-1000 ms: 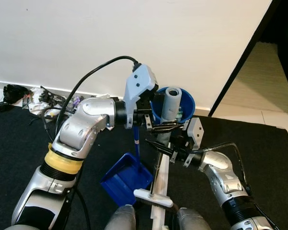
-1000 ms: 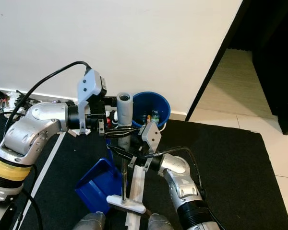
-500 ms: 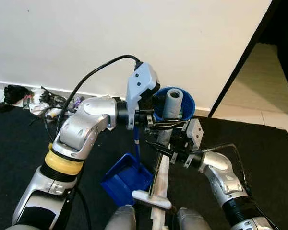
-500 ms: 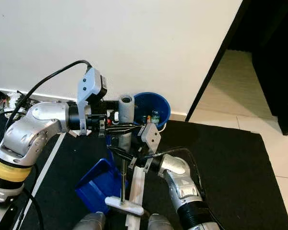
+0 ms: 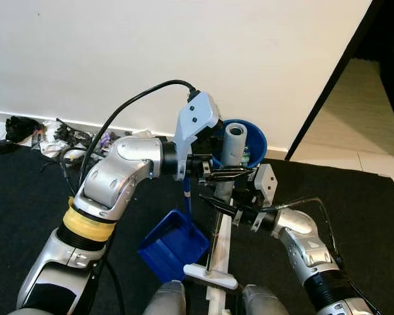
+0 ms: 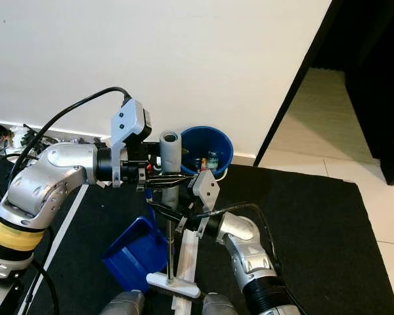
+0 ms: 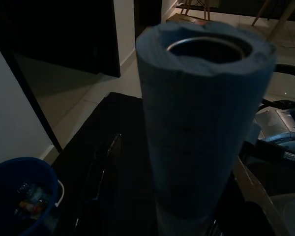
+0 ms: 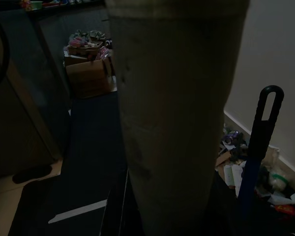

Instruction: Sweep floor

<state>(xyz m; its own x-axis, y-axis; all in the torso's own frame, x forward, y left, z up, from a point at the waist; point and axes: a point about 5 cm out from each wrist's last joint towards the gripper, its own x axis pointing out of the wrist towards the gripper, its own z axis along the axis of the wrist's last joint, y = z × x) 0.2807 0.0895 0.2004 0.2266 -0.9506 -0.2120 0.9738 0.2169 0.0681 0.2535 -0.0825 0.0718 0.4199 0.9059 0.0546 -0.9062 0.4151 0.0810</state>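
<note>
Gripping the grey broom handle (image 5: 234, 146) — both claws, left (image 5: 224, 173) and right (image 5: 218, 205) — it has tilted slightly leftward.

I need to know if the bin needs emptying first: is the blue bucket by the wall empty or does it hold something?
Not empty. The blue bucket holds a few small items at its bottom, bottles among them, seen through its open top. It is far from full.

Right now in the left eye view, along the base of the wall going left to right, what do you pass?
Black tangled bundle on the floor → heap of mixed litter against the skirting → round blue plastic bucket → dark open doorway with pale tiled floor.
</note>
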